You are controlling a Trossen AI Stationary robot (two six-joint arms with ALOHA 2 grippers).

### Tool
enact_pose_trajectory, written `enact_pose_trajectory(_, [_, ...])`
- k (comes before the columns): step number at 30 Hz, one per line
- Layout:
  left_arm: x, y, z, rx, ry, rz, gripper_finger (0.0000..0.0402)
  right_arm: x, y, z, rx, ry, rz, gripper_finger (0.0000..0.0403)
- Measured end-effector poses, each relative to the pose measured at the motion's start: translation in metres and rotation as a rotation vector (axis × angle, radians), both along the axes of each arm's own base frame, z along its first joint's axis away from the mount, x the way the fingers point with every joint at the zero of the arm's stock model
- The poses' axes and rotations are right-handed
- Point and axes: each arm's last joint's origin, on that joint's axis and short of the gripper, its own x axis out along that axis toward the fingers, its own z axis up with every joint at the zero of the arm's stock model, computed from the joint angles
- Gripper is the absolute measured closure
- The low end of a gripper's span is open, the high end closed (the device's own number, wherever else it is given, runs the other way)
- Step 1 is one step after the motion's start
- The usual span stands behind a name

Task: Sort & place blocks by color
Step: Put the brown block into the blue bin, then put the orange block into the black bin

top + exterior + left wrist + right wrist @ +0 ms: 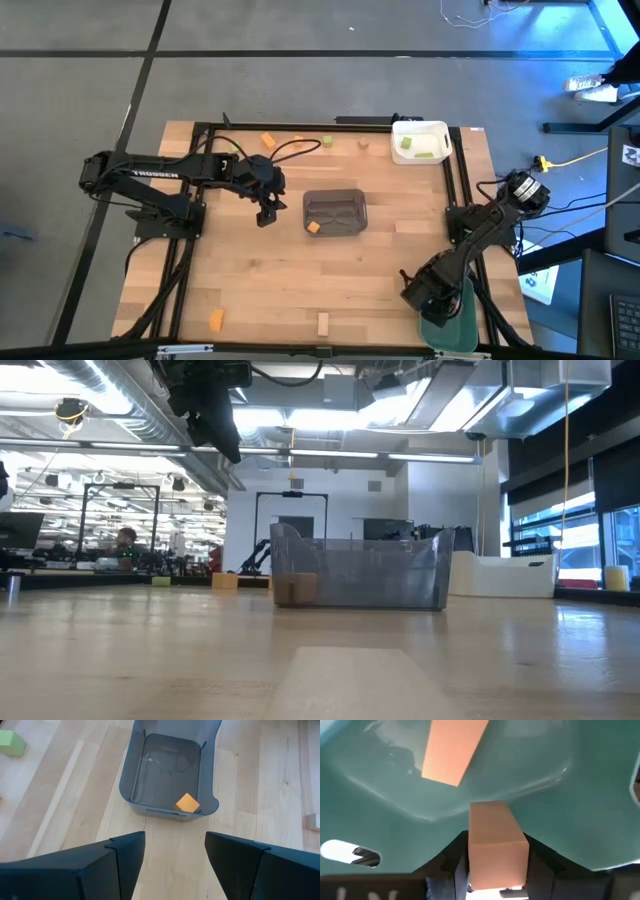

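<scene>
My right gripper is at the table's near right corner, over the green tray, and is shut on a tan bar block. Another tan block lies on that tray's floor. My left gripper hangs open and holds nothing, left of the grey tray, in which one orange block lies. Green blocks lie in the white tray. Loose blocks rest on the table: orange, green and tan at the far edge, and orange and tan at the near edge. My right gripper pinches the tan bar by its two long sides between its two fingers. The bar lies along the fingers and sticks out ahead of them. The fingers slant down toward the tray. The bar is clear of the tray floor.
Black frame rails run along the table's left, far and right sides, and cables lie near the left arm. The bare wood between the grey tray and the near edge is free but for a tan block.
</scene>
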Motion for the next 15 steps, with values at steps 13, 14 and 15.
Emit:
enact_pose_trajectory(13, [-0.0001, 0.0, -0.0001, 0.0, 0.001, 0.0, 0.0201, -0.0005, -0.0007, -0.0013, 0.003, -0.01, 0.017, 0.0164])
enact_pose_trajectory(14, [-0.0001, 0.0, -0.0001, -0.001, 0.001, 0.001, 0.0201, -0.0001, -0.0003, 0.0001, 0.003, -0.009, 0.016, 0.0159])
enact_pose_trajectory(15, [-0.0001, -0.0001, -0.0001, -0.001, 0.001, 0.0, 0.0201, 0.0011, 0.0009, 0.0023, 0.007, -0.014, 0.016, 0.0156])
